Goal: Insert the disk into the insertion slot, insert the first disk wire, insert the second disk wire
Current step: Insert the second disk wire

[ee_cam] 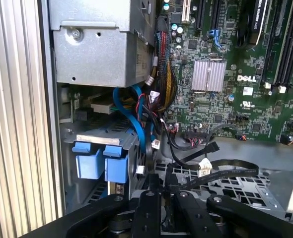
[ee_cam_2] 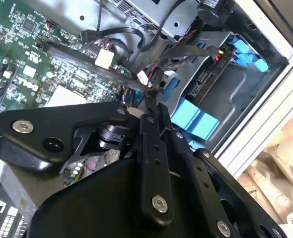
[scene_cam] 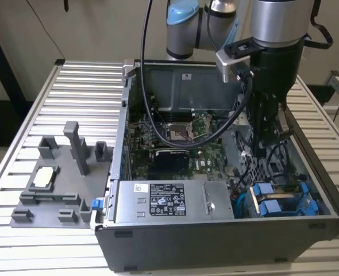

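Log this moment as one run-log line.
disk: seated in insertion slot | gripper: low inside case, shut on black wire

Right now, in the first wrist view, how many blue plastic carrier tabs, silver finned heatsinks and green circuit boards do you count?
Blue plastic carrier tabs: 2
Silver finned heatsink: 1
Green circuit board: 1
Total: 4

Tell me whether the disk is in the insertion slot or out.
In. The disk sits inside the insertion slot; its blue carrier tabs show at the opening.
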Available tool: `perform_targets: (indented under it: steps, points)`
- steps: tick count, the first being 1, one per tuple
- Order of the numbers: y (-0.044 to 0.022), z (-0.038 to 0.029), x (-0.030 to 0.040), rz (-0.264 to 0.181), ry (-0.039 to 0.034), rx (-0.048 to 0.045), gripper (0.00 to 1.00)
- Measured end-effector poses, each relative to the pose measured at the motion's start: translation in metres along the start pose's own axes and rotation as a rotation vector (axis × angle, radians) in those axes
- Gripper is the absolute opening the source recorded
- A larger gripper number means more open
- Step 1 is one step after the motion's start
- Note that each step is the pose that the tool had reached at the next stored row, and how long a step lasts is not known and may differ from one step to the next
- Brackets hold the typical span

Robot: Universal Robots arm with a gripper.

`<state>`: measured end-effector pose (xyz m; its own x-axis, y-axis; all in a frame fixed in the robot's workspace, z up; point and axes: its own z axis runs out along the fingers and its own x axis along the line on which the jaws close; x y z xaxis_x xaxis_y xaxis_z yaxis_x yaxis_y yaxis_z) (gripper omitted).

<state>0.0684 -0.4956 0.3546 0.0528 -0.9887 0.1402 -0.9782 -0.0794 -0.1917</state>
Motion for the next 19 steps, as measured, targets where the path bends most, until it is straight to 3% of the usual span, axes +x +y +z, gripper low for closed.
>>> perform_targets:
  steps: [10,11,14,19]
  points:
    - [0.0000,0.0002,-0.0013,-0.001,0.0039,-0.0001,0.19]
    - [-0.0002,0.0001,-0.0020,-0.002,0.0053,-0.0002,0.25]
    - [-0.0007,-0.0002,-0.0048,-0.006,0.0126,-0.0002,0.25]
    - [-0.0021,-0.0002,-0.0059,-0.014,0.0166,0.0005,0.25]
